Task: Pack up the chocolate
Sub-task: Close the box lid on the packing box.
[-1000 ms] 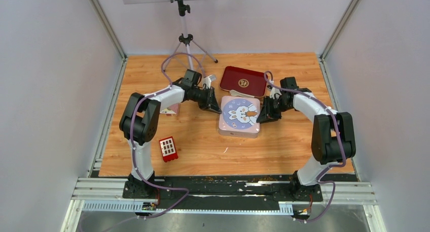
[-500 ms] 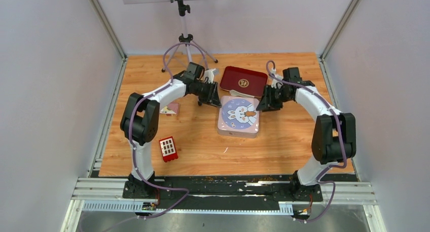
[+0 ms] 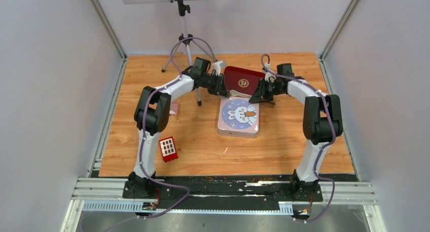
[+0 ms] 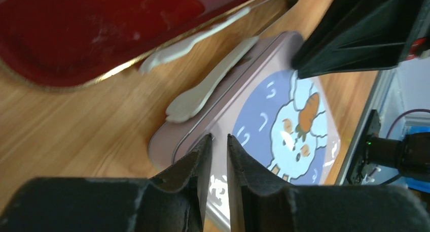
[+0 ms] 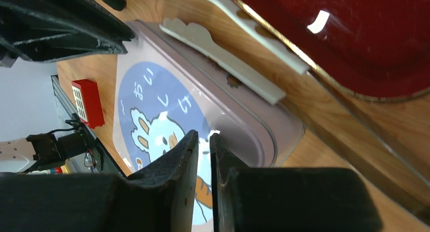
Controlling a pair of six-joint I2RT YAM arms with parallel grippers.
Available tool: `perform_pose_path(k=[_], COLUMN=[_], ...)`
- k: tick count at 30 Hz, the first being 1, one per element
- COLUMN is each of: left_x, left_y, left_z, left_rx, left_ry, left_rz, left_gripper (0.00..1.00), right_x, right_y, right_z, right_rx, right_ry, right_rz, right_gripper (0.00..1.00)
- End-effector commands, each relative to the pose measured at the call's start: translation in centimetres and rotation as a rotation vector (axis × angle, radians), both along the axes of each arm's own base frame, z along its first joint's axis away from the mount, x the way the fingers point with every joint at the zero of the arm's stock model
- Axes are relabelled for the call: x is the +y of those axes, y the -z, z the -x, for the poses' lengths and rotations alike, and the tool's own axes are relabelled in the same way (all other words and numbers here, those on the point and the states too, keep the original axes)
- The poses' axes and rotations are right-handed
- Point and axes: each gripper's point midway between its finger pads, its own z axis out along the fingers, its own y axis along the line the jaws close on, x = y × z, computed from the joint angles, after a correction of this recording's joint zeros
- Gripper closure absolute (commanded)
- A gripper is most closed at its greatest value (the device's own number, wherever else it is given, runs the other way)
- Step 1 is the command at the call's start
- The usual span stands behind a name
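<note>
No chocolate shows; presumably it sits inside the closed pink tin (image 3: 239, 116) at frame centre. Left tool (image 4: 219, 156) and right tool (image 5: 203, 151) hover nearly closed, empty. Pieces likely light, brittle: pinch sides gently.

Right pincer (image 5: 203, 148): black fingers nearly together, a thin gap between them, nothing held. Beneath, pink tin (image 5: 253, 135), lid with blue rabbit picture. White-tipped tongs lie beside tin's far edge. Dark red tray (image 5: 365, 34) beyond, on wooden table (image 5: 355, 135). Small red block (image 5: 87, 102) at left. Other arm's black pincer (image 5: 61, 24) upper left.
</note>
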Motion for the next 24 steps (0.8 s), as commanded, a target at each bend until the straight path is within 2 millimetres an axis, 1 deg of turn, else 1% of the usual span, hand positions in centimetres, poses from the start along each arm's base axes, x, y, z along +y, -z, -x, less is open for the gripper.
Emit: perform_pose_path(k=[1, 3, 9, 10, 11, 12, 13, 14, 16, 18, 19, 21, 23, 24], left_x=[1.2, 1.5, 2.3, 2.3, 2.1, 1.8, 1.2, 0.7, 0.0, -0.3, -0.4, -0.6, -0.7, -0.7], left_y=[6.1, 6.7, 8.7, 8.9, 8.6, 7.7, 6.0, 4.1, 0.1, -3.0, -4.4, -6.5, -7.9, -8.1], left_z=[-0.4, 0.2, 1.4, 1.4, 1.2, 0.9, 0.3, -0.3, -1.3, -1.8, -1.9, -1.4, -0.7, -0.3], left_rx=[0.062, 0.087, 0.135, 0.14, 0.134, 0.11, 0.07, 0.025, -0.074, -0.157, -0.189, -0.222, -0.242, -0.242], left_ry=[-0.054, -0.054, -0.067, -0.069, -0.068, -0.058, -0.045, -0.034, -0.015, -0.004, -0.002, 0.004, 0.007, 0.011], left_rz=[-0.129, -0.136, -0.176, -0.177, -0.171, -0.154, -0.116, -0.08, -0.023, 0.024, 0.05, 0.1, 0.141, 0.156], left_gripper=[0.72, 0.72, 0.73, 0.73, 0.74, 0.75, 0.75, 0.75, 0.75, 0.75, 0.75, 0.75, 0.75, 0.75], right_x=[-1.1, -0.8, -1.2, -1.2, -1.2, -0.8, -0.2, 0.5, 1.6, 2.1, 2.2, 2.2, 2.1, 2.1], right_y=[6.4, 6.8, 7.4, 7.5, 7.2, 6.3, 4.7, 2.9, -1.9, -5.7, -7.1, -8.9, -9.3, -9.0], right_z=[0.7, 1.4, 2.1, 2.3, 2.2, 1.8, 1.1, 0.2, -1.3, -2.1, -2.2, -2.1, -1.8, -1.5], right_rx=[0.106, 0.138, 0.15, 0.152, 0.139, 0.103, 0.053, -0.001, -0.128, -0.221, -0.248, -0.276, -0.277, -0.267], right_ry=[0.009, 0.005, 0.033, 0.03, 0.023, 0.004, -0.021, -0.044, -0.092, -0.116, -0.12, -0.122, -0.117, -0.118], right_rz=[0.151, 0.148, 0.169, 0.173, 0.168, 0.147, 0.107, 0.066, -0.008, -0.053, -0.069, -0.091, -0.097, -0.098], right_gripper=[0.84, 0.84, 0.83, 0.83, 0.84, 0.85, 0.85, 0.85, 0.85, 0.85, 0.85, 0.85, 0.85, 0.85])
